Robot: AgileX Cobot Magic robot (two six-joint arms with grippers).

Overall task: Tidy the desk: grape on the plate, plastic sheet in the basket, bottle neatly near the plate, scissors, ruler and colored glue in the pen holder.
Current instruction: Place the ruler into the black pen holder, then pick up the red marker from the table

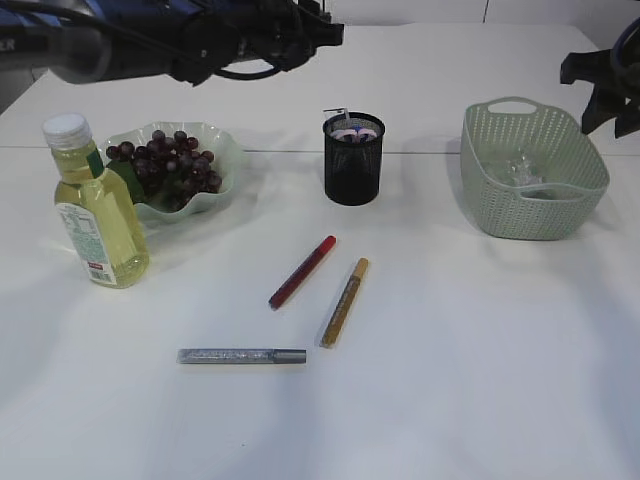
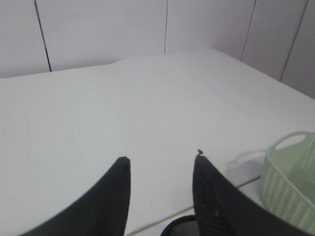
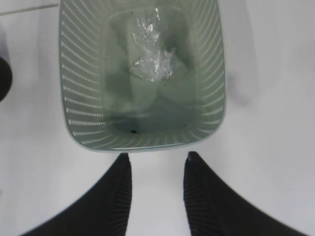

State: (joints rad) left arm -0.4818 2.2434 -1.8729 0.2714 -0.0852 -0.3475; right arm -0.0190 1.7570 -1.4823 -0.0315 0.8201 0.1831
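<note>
Table (image 1: 480, 380): white, wide, bare across the near right.
Basket (image 1: 532, 172): pale green, woven plastic, with handle cut-outs; far right on the table. Directly beyond the right gripper (image 3: 155, 156) in the right wrist view, near rim just past the fingertips, not touching.
Plastic sheet (image 3: 151, 61): clear, crumpled, glinting; inside the basket on its floor, well beyond the right gripper.
Plate (image 1: 225, 150): translucent pale green, wavy rim; far left, just behind and right of the bottle.
Grape (image 1: 170, 160): dark purple bunch with green leaves; on the plate, below the left arm, apart from it.
Bottle (image 1: 95, 205): clear plastic, yellow liquid, white cap, printed label; upright at far left, beside the plate's near left edge.
Pen holder (image 1: 353, 160): black mesh cup, far centre, between plate and basket; a few items stand in it, too small to tell apart. Rim only just in view below the left gripper (image 2: 161, 158) in the left wrist view.
Silver glue pen (image 1: 242, 355): glittery, lying flat, nearest of the three, left of centre.
Red glue pen (image 1: 302, 271): lying slanted at centre, near of the pen holder.
Gold glue pen (image 1: 344, 302): glittery, slanted, just right of the red one, apart from it.
Left gripper: raised over the far table, jaws parted, empty; well apart from all three pens.
Right gripper: jaws parted, empty, above bare table near of the basket.
</note>
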